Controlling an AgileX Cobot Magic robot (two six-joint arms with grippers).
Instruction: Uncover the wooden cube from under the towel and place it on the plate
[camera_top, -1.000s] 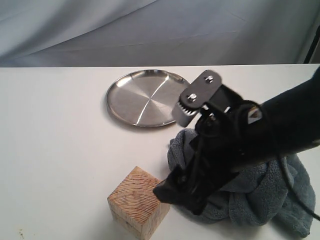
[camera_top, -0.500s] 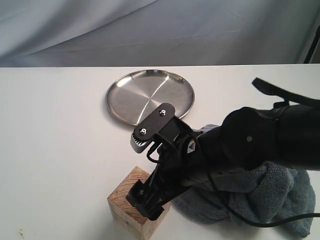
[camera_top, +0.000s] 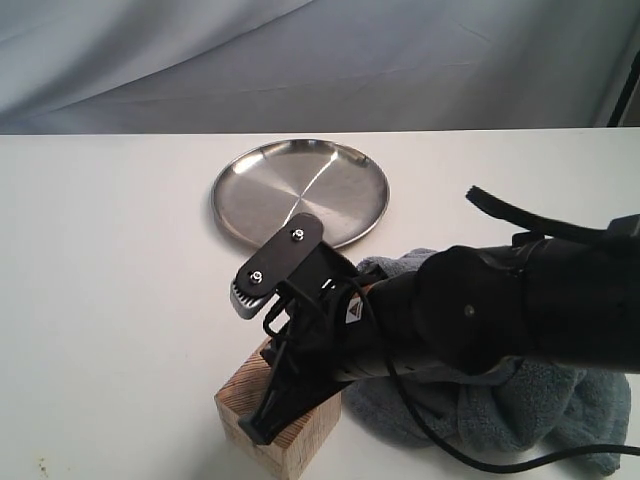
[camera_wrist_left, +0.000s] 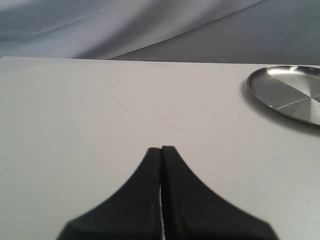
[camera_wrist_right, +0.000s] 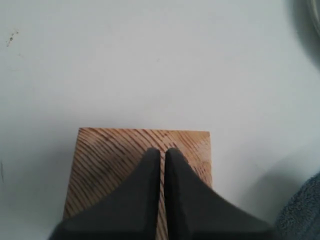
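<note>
We log the right gripper (camera_wrist_right: 162, 150) now off the blue-grey fleece towel (camera_top: 500, 410) and over the uncovered tan wooden cube (camera_wrist_right: 107, 170) — jaws just snapped together, empty — so it likely must reopen to grasp.

White table (camera_top: 120, 260) w/ grey draped backdrop (camera_top: 300, 60).

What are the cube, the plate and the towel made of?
Cube: looks like bare wood; tan, with striped grain lines.
Plate: probably steel; shiny and mirror-like, with a brushed look.
Towel: soft fluffy cloth, maybe fleece; fuzzy blue-grey folds.
</note>
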